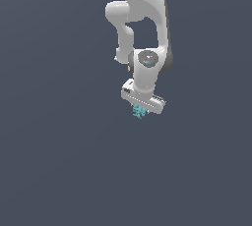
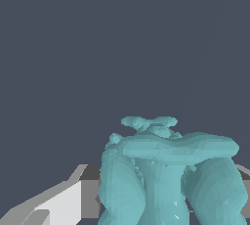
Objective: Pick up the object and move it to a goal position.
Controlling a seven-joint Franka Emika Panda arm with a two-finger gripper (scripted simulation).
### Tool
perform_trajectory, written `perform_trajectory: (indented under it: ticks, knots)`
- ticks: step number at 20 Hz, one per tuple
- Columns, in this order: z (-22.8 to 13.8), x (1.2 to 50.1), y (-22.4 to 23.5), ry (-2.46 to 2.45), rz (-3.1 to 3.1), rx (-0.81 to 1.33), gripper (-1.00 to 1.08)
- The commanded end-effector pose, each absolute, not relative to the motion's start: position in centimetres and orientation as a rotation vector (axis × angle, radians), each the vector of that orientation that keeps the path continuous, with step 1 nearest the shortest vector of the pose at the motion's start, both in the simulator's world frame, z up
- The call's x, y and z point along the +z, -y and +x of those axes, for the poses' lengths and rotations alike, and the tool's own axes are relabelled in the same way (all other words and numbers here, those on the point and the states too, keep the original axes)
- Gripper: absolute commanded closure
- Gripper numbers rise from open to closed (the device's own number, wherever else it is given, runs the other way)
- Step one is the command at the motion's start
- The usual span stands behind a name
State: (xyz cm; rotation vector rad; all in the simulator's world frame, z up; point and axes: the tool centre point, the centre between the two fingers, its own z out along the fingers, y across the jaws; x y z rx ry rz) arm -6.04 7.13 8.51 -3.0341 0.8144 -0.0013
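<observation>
- Exterior view: the white arm (image 1: 142, 23) hangs down from the upper edge, and its gripper (image 1: 141, 108) points downward over a uniform dark grey ground.
- Object (image 1: 139, 112): a tiny teal, knobbly piece sits directly beneath the gripper body, at the fingertips, and is far smaller than the gripper itself.
- Wrist view: the object (image 2: 168, 175) fills the near field immediately in front of the camera. It shows a lumpy central column, two bulging lobes either side and a flatter cap with small protrusions.
- Fingers: one pale finger (image 2: 58, 204) lies just beside the object; the opposite finger is partly visible at the right edge.
- Gripper state: judged to be clenched on the object, given that the piece sits between the fingers with no gap visible. Actual contact on the right side cannot be confirmed.
- Support: no counter edge, shadow or goal marker is discernible in either view, so whether the object is resting or lifted cannot be told.
- Handling, as a judgement: the piece looks rigid and light, and its irregular lobes offer little flat area, so it could rotate or slip between flat pads.
- Hold point, as a judgement: the central column between the two lobes is the soundest place, with the lobes acting as stops.
- Risk: a hold on a knob or on the cap's edge could pivot during transfer.
</observation>
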Motion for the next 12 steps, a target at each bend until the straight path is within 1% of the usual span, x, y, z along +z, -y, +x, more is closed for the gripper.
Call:
perform_trajectory:
  ticks: [1,12]
  knots:
    - [-4.6,9.8,-7.6,-0.815,-3.034,-0.002,1.08]
    - [1.9,15.2,-9.4,-0.815,-3.034,-0.001,1.08]
